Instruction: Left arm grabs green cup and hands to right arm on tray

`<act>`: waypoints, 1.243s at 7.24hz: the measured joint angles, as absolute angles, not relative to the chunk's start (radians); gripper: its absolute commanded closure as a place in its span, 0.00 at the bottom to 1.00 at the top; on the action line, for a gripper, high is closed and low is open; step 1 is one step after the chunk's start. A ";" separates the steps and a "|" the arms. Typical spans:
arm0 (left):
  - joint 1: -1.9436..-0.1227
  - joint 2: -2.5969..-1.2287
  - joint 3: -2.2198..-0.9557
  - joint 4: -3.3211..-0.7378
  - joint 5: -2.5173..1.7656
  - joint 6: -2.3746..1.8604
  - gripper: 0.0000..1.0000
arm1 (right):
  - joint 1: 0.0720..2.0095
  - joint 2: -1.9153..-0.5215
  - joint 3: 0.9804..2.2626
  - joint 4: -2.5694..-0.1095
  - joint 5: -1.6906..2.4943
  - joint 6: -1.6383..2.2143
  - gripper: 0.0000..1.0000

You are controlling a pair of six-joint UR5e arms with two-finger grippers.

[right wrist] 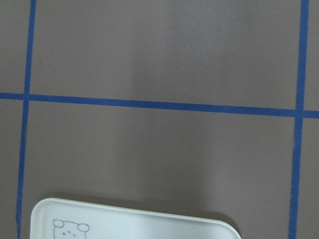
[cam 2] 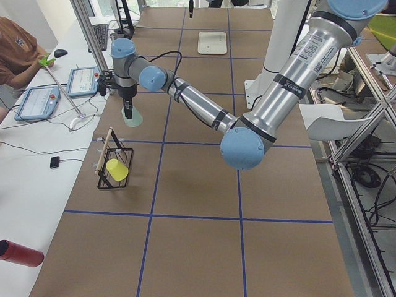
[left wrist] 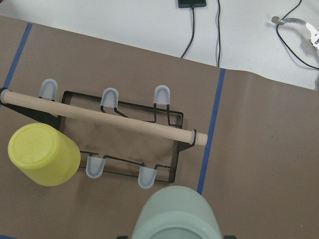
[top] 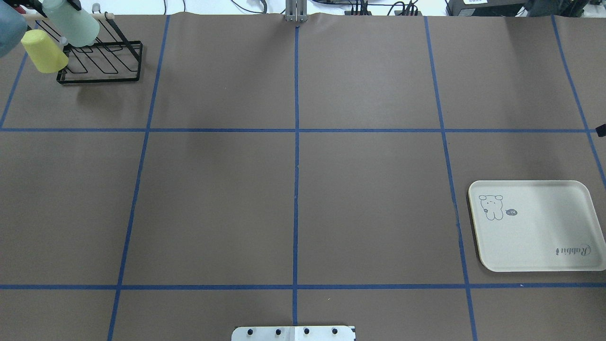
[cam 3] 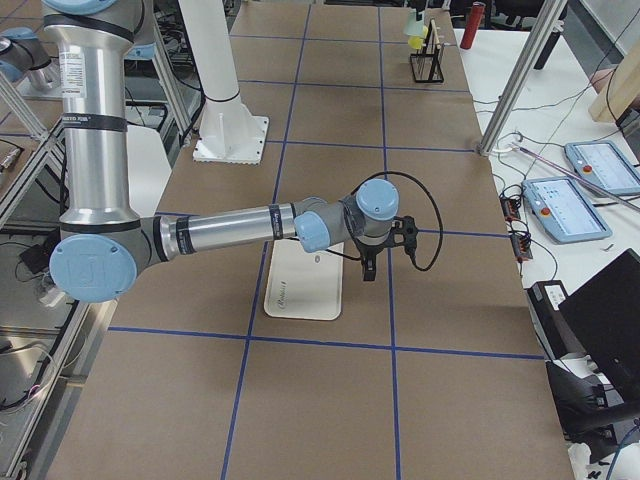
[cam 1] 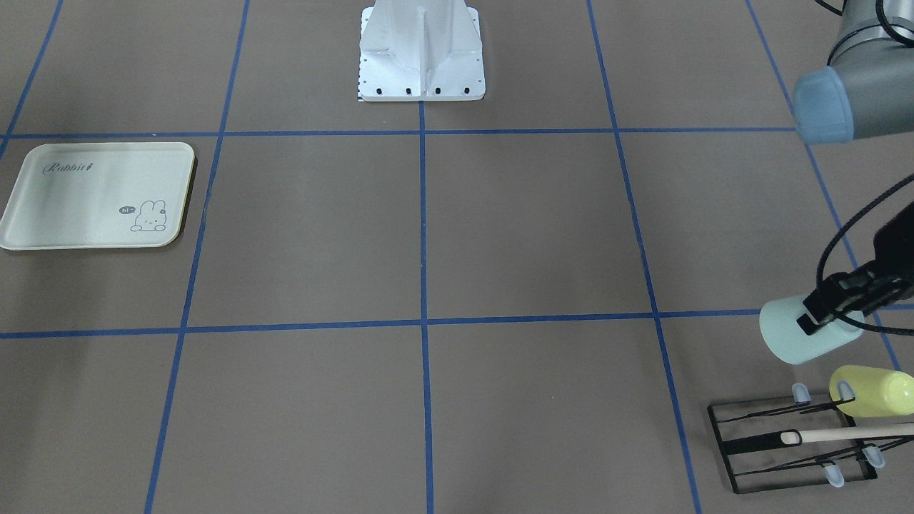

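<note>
My left gripper (cam 1: 822, 321) is shut on the pale mint-green cup (cam 1: 789, 334) and holds it tilted in the air, just beside the black wire rack (cam 1: 771, 446). The cup also shows in the overhead view (top: 72, 24), in the exterior left view (cam 2: 132, 117) and at the bottom of the left wrist view (left wrist: 177, 214). The cream Rabbit tray (top: 544, 237) lies flat and bare on my right side. My right gripper (cam 3: 371, 268) hangs above the tray's (cam 3: 300, 292) edge. It is open. The right wrist view shows mostly bare table, with one end of the tray at the bottom.
A yellow cup (top: 45, 52) hangs upside down on the rack (top: 106, 66), which has a wooden bar (left wrist: 104, 118). The robot base (cam 1: 421, 57) stands mid-table. Tablets (cam 2: 37, 102), cables and a red bottle (cam 2: 18, 253) lie on the side bench by a seated person.
</note>
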State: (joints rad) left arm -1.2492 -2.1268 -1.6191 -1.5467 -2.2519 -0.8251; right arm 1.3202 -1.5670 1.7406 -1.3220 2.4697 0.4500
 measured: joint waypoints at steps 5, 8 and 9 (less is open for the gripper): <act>-1.038 -2.110 -1.864 -1.565 -2.390 -1.237 1.00 | 1.167 -1.436 1.748 -1.100 2.471 0.927 0.00; -0.974 -2.148 -1.878 -1.811 -2.493 -1.610 1.00 | 1.083 -1.400 1.743 -0.882 2.470 1.193 0.00; -0.951 -2.150 -1.876 -1.932 -2.500 -1.736 1.00 | 1.059 -1.392 1.738 -0.790 2.470 1.278 0.01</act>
State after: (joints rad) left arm -0.9508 -2.1499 -1.8755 -1.9321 -2.4999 -1.7357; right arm 1.0595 -1.3918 1.7378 -0.7905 2.4701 1.2784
